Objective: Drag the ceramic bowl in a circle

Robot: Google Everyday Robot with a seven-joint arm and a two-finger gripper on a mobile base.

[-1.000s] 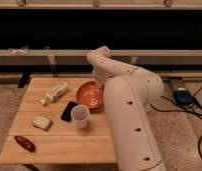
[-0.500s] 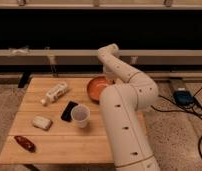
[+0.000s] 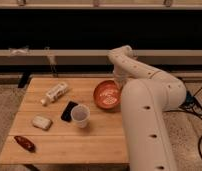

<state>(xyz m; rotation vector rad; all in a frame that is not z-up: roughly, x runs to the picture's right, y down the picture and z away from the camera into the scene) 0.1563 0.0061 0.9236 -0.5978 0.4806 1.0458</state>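
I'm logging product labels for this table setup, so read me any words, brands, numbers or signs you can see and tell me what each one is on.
No text can be read anywhere.
Lying bottle: pale label, print too blurred to read.
Ceramic bowl, white cup, dark flat item, pale packet, red item: no lettering visible.
Robot arm: no markings legible.
Gripper, at the bowl's far rim: none.

Wooden table (image 3: 69, 145), dark wall behind
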